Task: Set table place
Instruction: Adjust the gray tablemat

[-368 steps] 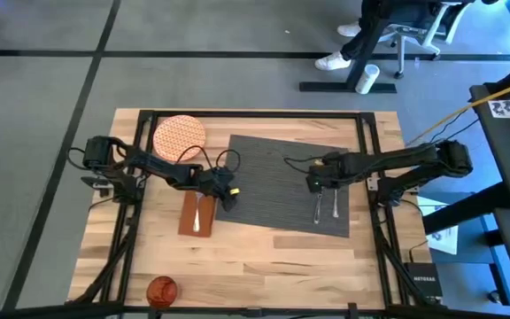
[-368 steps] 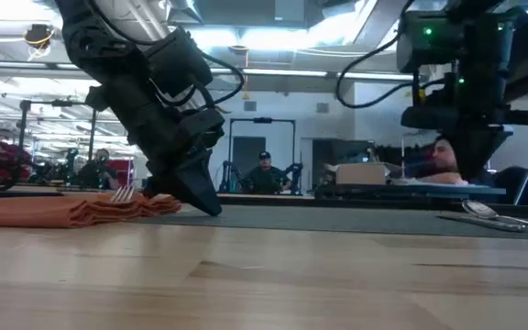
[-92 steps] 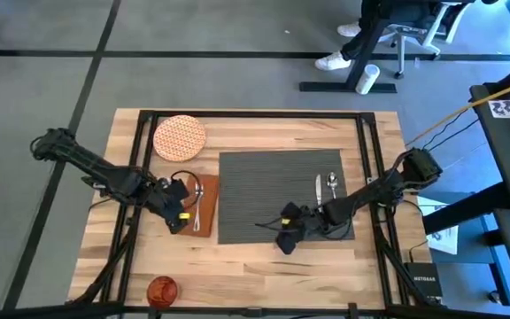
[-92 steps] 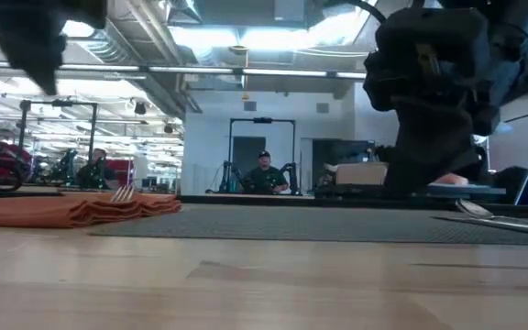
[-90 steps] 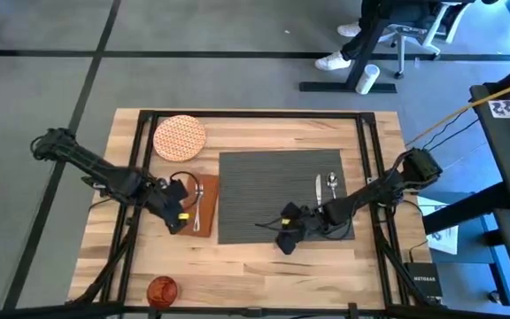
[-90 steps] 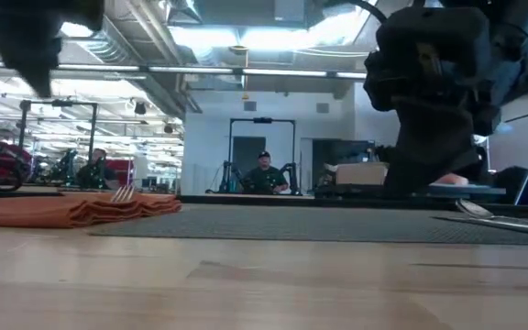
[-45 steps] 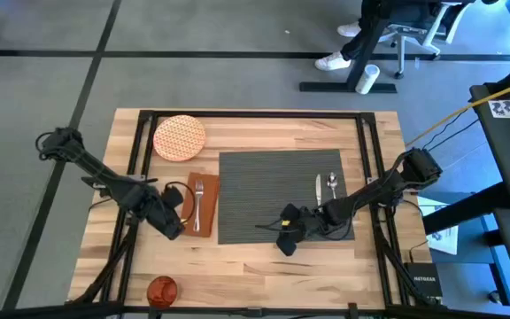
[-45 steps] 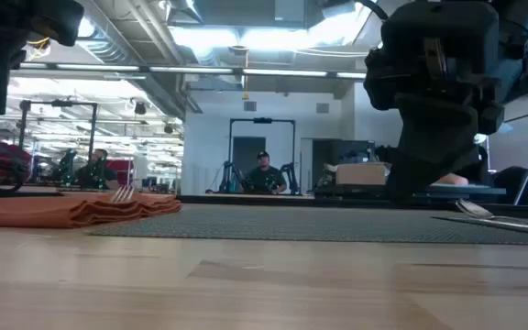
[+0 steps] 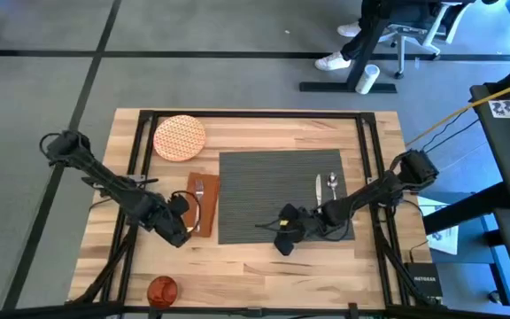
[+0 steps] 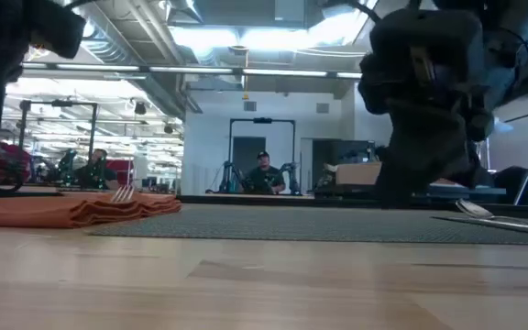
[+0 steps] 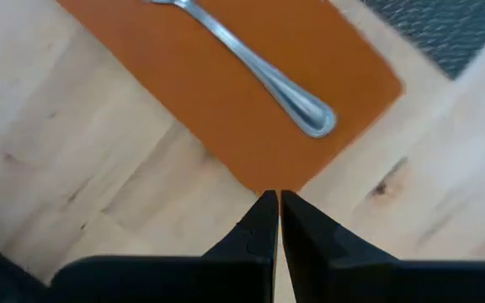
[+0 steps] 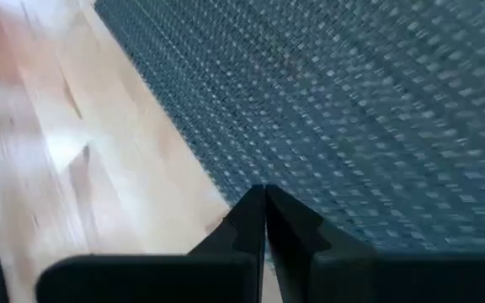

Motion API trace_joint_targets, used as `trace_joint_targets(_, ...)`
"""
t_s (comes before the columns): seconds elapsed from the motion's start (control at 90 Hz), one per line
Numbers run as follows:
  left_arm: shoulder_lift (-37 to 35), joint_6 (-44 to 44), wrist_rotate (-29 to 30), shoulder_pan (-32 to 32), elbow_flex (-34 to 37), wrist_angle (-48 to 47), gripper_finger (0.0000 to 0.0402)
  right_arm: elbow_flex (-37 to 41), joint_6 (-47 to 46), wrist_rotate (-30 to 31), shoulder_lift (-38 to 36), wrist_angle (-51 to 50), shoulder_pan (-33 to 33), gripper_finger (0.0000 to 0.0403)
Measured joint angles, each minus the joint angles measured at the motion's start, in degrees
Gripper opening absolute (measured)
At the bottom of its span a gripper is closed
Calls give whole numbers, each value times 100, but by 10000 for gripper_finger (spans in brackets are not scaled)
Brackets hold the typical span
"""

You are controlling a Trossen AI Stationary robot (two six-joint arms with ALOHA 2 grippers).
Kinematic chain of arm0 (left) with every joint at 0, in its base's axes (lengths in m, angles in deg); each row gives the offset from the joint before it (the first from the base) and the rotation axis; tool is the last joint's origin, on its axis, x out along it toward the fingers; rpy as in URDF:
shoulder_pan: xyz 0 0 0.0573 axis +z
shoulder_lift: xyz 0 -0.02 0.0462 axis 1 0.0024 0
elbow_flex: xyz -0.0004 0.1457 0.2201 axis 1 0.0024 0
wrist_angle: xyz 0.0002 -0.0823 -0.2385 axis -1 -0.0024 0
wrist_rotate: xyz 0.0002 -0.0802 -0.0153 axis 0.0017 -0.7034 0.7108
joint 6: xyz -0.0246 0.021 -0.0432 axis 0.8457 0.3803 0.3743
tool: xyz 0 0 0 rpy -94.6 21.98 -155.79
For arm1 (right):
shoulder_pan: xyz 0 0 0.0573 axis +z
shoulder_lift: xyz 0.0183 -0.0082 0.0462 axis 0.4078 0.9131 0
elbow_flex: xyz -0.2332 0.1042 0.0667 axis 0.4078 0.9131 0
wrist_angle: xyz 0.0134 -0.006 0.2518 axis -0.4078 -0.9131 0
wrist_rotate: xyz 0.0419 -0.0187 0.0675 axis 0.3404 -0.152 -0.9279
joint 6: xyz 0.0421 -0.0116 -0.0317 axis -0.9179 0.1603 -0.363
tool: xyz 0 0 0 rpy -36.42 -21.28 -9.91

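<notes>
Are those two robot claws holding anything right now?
No. The left gripper is shut and empty near the napkin; the right gripper is shut, empty, over the placemat.

The left arm reaches in from the left side, folded at the elbow, its wrist low over the front-left part of the light-wood plank counter (image 9: 264,266). The left gripper (image 11: 276,210) holds nothing, jaws pressed together. The right arm stretches in from the right edge, low and nearly straight. The right gripper (image 12: 263,210) is likewise empty, jaws closed tip to tip.
</notes>
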Motion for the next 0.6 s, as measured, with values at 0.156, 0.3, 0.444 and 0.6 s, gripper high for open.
trace_joint_targets(0.156, 385, 125, -135, 4, 0, -10, 0, -4, -15, -39, 65, 168, 0, 0)
trace_joint_targets(0.3, 805, 254, -484, 9, 0, 8, 0, -5, -15, 45, 65, 169, 0, 0)
trace_joint_targets(0.444, 1119, 253, -594, 2, 4, 510, 0, -4, -15, 117, 65, 136, 0, 0)
trace_joint_targets(0.6, 1352, 174, -608, 2, 4, 1206, 0, -4, -15, 137, 85, 146, -40, 0)
